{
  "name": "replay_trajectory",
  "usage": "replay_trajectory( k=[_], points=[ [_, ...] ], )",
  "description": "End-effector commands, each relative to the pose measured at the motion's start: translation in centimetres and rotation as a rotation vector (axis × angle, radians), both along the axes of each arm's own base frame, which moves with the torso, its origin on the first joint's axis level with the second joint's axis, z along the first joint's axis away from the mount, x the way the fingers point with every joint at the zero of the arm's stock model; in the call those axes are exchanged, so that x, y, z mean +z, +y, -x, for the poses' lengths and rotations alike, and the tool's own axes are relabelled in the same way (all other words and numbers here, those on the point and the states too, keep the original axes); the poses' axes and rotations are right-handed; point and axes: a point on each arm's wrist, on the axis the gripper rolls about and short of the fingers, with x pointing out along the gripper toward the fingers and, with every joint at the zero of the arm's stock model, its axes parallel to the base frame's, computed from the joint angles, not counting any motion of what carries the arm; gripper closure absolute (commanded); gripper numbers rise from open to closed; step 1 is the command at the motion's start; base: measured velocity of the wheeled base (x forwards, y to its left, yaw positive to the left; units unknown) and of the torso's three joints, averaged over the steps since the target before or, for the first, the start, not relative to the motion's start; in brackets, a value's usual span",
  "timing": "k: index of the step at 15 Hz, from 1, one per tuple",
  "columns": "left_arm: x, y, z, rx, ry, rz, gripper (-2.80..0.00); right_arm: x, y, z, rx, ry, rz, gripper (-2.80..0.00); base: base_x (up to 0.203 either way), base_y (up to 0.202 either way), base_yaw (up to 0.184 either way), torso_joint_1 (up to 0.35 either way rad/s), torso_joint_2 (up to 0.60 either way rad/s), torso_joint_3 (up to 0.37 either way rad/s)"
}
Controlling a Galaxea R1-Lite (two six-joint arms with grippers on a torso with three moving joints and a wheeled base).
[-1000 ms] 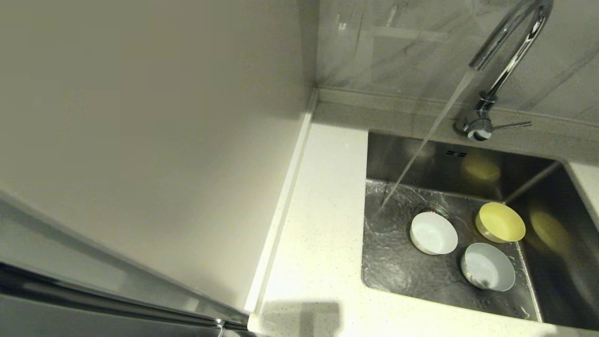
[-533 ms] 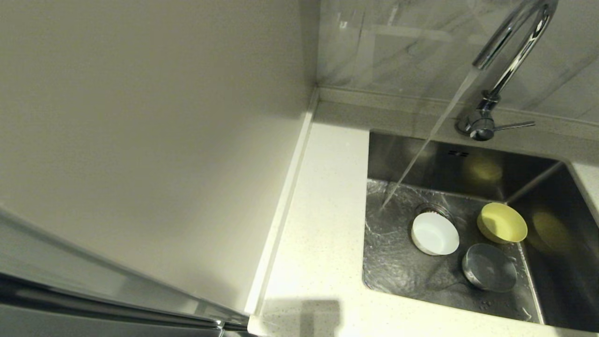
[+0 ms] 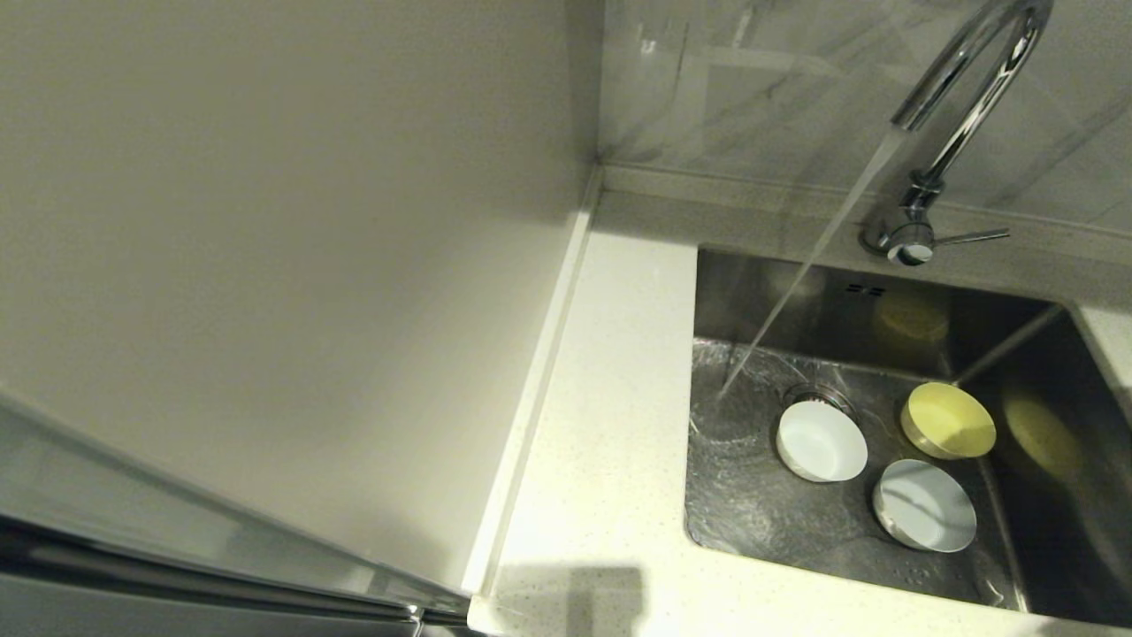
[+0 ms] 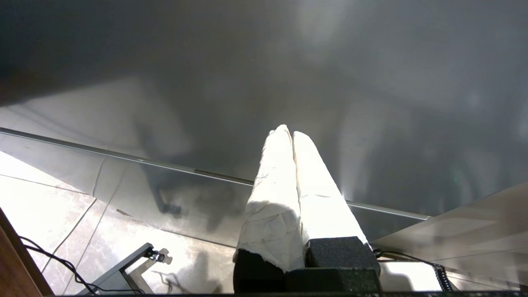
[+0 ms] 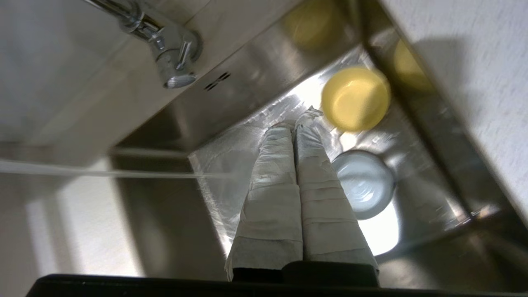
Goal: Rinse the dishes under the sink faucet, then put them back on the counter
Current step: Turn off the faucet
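My right pincer (image 5: 295, 123) hangs over the sink (image 3: 884, 310), fingers pressed together and gripping nothing, tips near the pale yellow bowl (image 3: 948, 420). My left pincer (image 4: 288, 134) is parked away from the worktop (image 3: 601, 442), fingers likewise pressed together. Water streams from the faucet (image 3: 964, 97) onto the basin floor beside the white bowl (image 3: 822, 441). The bluish-white bowl (image 3: 924, 505) sits nearest the front wall.
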Motion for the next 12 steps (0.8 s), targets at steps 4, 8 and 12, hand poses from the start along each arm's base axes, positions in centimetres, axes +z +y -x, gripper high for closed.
replay_trajectory(
  k=[4, 8, 12],
  points=[
    [0.0, 0.0, 0.0, 0.000, -0.003, 0.001, 0.00, -2.9, -2.0, 0.5, 0.181, -0.064, -0.123, 0.00, 0.000, 0.000, 0.000, 0.000, 0.00, 0.000],
    [0.0, 0.0, 0.0, 0.001, -0.003, 0.001, 0.00, -4.3, -1.8, 0.5, 0.257, -0.081, -0.095, 0.00, 0.000, 0.000, 0.000, 0.000, 0.00, 0.000],
    [0.0, 0.0, 0.0, 0.000, -0.003, 0.001, 0.00, -5.5, 0.2, -1.1, 0.459, -0.057, 0.034, 0.00, 0.000, 0.000, 0.000, 0.000, 0.00, 0.000]
  ],
)
